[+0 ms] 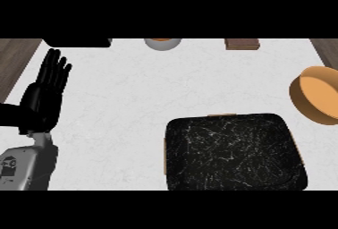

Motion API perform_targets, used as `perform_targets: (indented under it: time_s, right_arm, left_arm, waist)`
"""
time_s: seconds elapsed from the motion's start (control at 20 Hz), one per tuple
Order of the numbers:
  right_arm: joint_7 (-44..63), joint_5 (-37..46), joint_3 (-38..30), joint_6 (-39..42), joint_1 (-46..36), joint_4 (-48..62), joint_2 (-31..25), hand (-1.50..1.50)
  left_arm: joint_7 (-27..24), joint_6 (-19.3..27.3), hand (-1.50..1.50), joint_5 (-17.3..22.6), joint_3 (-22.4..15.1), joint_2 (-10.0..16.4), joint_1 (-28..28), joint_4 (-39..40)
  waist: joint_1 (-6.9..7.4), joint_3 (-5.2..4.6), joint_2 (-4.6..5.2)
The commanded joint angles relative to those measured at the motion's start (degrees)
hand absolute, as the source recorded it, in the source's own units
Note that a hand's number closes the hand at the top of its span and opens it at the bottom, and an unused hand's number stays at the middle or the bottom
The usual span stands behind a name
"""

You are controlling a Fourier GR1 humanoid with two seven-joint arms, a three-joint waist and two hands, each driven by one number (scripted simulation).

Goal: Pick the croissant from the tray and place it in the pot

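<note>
My left hand [41,105] rests open at the view's left edge, fingers [52,71] straight, pointing up and holding nothing. The black tray [231,152] lies well to the right of my fingertips and lower down. The orange pot [318,95] sits farther right still, just beyond the tray's far corner. I cannot tell where the croissant is. Above my fingertips, along the far edge, stand a black box [76,42], a white cup [162,44] and a brown block [242,44].
</note>
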Motion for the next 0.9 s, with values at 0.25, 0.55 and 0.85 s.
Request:
perform_targets:
  time_s: [0.25, 0.55, 0.85]
  right_arm:
    - [-12.35, 3.51, 1.33, -10.26, -11.37, 32.27, -6.55, 1.5]
    - [-6.22, 4.36, 2.92, -2.78, -15.04, 41.79, -4.57, -1.5]
    - [-18.99, 3.79, 3.59, 1.31, -17.57, 48.91, -7.6, -1.5]
  left_arm:
    - [-1.8, 1.11, 0.0, -1.71, -1.82, -2.67, -0.51, 1.46]
    - [-0.12, 1.2, 0.0, -2.05, -2.24, -2.17, -1.72, 0.1]
    - [2.71, 0.67, 0.0, -0.4, -0.37, -0.8, -4.17, 0.67]
  waist:
    - [0.69, 0.06, 0.28]
    - [1.73, 0.11, 0.42]
    - [1.65, 0.21, 0.62]
